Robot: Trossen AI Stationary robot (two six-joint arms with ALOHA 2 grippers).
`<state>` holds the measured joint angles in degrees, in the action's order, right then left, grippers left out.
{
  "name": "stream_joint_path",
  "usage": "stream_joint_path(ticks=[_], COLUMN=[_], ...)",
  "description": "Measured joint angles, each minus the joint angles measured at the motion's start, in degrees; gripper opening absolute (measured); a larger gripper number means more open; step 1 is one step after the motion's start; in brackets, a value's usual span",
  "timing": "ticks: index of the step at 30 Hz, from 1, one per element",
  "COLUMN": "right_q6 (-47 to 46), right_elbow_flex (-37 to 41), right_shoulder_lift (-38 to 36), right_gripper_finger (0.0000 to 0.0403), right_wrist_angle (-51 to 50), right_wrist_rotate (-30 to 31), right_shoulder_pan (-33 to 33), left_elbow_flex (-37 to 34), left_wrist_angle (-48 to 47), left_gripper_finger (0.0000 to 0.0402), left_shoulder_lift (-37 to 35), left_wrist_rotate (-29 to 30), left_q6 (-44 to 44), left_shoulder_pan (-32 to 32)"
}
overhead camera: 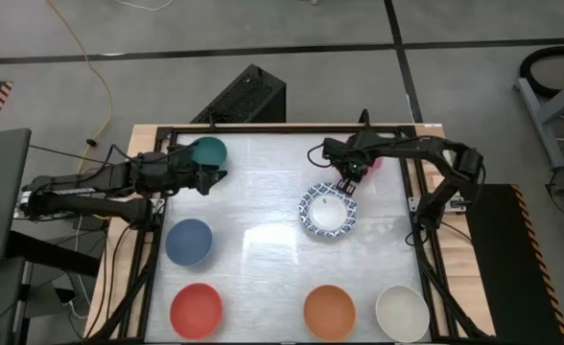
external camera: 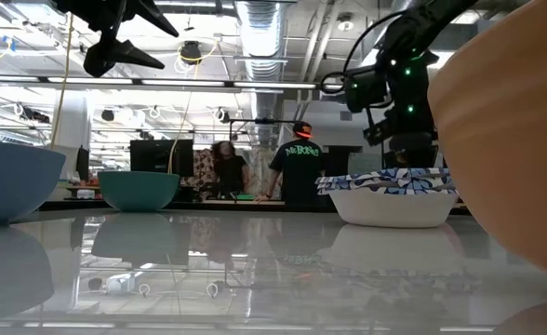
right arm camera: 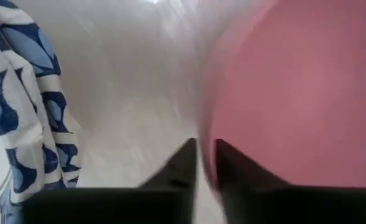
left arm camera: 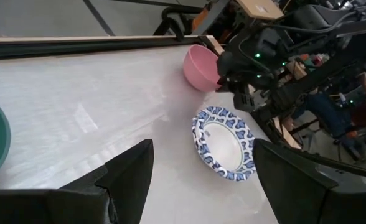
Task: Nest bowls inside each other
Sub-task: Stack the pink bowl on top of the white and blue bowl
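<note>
The right arm is reaching in from the right side, elbow bent, wrist dipping down toward the table's far half. Its right gripper (overhead camera: 348, 182) is pointing downward, and the two dark fingers (right arm camera: 183, 163) are sitting nearly together, only a thin slit between them. The left arm is lying stretched across the left edge, raised off the surface. The left gripper (overhead camera: 208, 176) is hanging with its fingers (left arm camera: 132, 173) spread wide.
</note>
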<state>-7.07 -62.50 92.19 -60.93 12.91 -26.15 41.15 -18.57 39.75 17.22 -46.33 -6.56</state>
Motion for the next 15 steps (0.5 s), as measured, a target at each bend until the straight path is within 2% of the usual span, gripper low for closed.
stream_joint_path(ticks=[1, 3, 10, 15], right_q6=[0.0, -0.7, -2.1, 1.9], right_elbow_flex=[0.0, 0.0, -0.5, -2.7], right_shoulder_lift=[-0.3, -1.0, -6.7, -11.5], right_gripper_finger=[0.0037, 0.0017, 0.0008, 0.0009], right_wrist_angle=[0.0, -0.2, 0.0, 2.1], right_wrist_rotate=[-0.1, 0.0, 0.6, 0.6], right_shoulder_pan=[0.0, 0.0, -0.3, 0.5], left_elbow_flex=[0.0, 0.0, 0.0, 0.0], left_wrist_angle=[0.0, 0.0, -0.1, -0.1], left_gripper_finger=[0.0263, 0.0263, 0.0263, 0.0263], left_shoulder_lift=[0.0, 0.0, 0.0, 0.0], left_wrist_rotate=[0.0, 0.0, 0.0, 0.0], left_q6=[0.0, 0.0, 0.2, 0.2], left_shoulder_pan=[0.0, 0.0, 0.0, 0.0])
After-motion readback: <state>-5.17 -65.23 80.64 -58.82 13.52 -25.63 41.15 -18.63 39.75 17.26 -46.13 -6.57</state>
